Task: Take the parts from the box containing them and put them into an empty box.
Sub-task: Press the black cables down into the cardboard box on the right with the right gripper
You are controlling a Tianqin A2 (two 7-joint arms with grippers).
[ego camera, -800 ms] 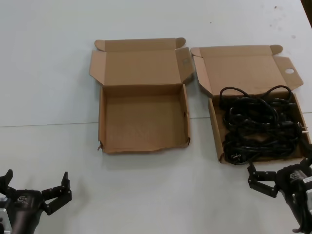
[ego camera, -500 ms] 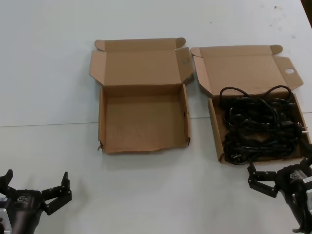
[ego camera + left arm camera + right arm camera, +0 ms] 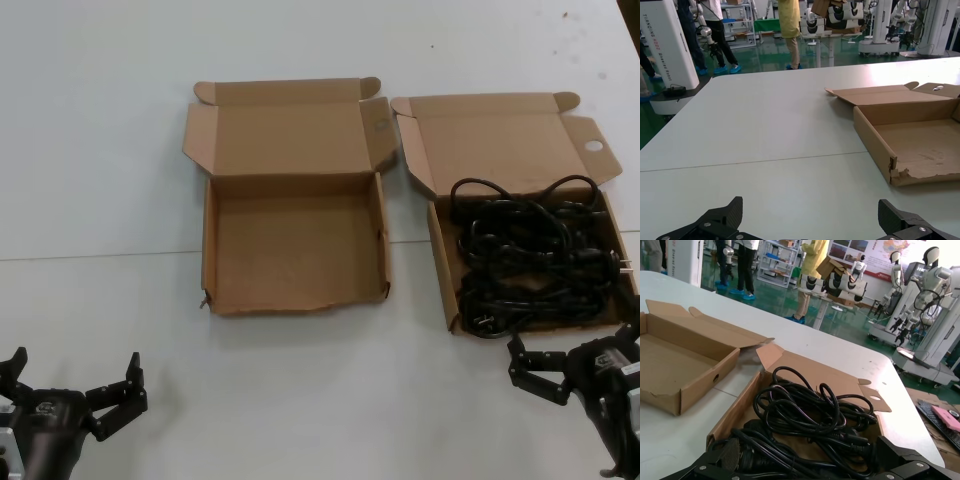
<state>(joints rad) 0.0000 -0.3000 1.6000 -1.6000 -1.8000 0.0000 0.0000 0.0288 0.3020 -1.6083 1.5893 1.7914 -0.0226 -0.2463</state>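
Observation:
The parts [image 3: 530, 262] are a tangle of black cables filling the box containing them [image 3: 500, 135], on the right, whose lid flap has a round hole [image 3: 594, 146]. To its left lies the empty box [image 3: 294, 302], lid open, front wall ragged. My right gripper [image 3: 577, 342] is open just in front of the cable box's near wall; the right wrist view shows the cables [image 3: 810, 407] directly beyond its open gripper [image 3: 807, 450]. My left gripper [image 3: 74, 366] is open near the table's front left, well short of the empty box [image 3: 874, 144], nothing between its fingertips [image 3: 735, 206].
Both boxes rest on a white table [image 3: 110, 150] with a seam [image 3: 100, 257] running across it. The boxes sit side by side with a narrow gap. Beyond the table's far edge [image 3: 790, 72] are people, shelves and other robots.

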